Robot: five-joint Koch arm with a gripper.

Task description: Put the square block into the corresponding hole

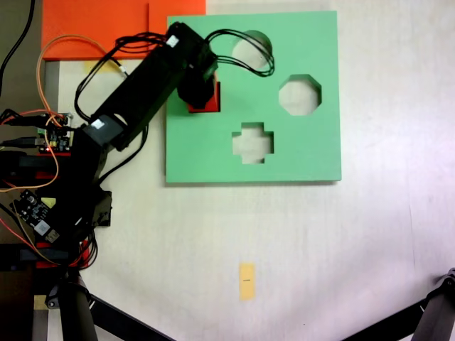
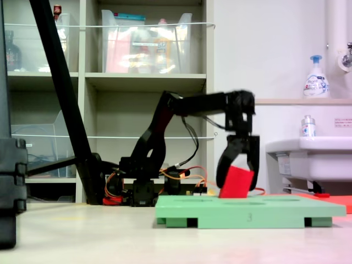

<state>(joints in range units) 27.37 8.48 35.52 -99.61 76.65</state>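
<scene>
Square block [image 2: 236, 183] held in black pincer [image 2: 237, 173], tilted, low corner at the green board [image 2: 242, 212], right over the square hole [image 1: 215, 96]. Could catch on the hole's edge and stay crooked if dropped while tilted. Needs straightening first.

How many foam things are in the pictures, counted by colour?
Red: 1, the cube, held tilted in the gripper over the board
Green: 1, the board with cutouts
Orange: 1 sheet at the first exterior view's top left; it may be more than one piece
Total: 3
</scene>
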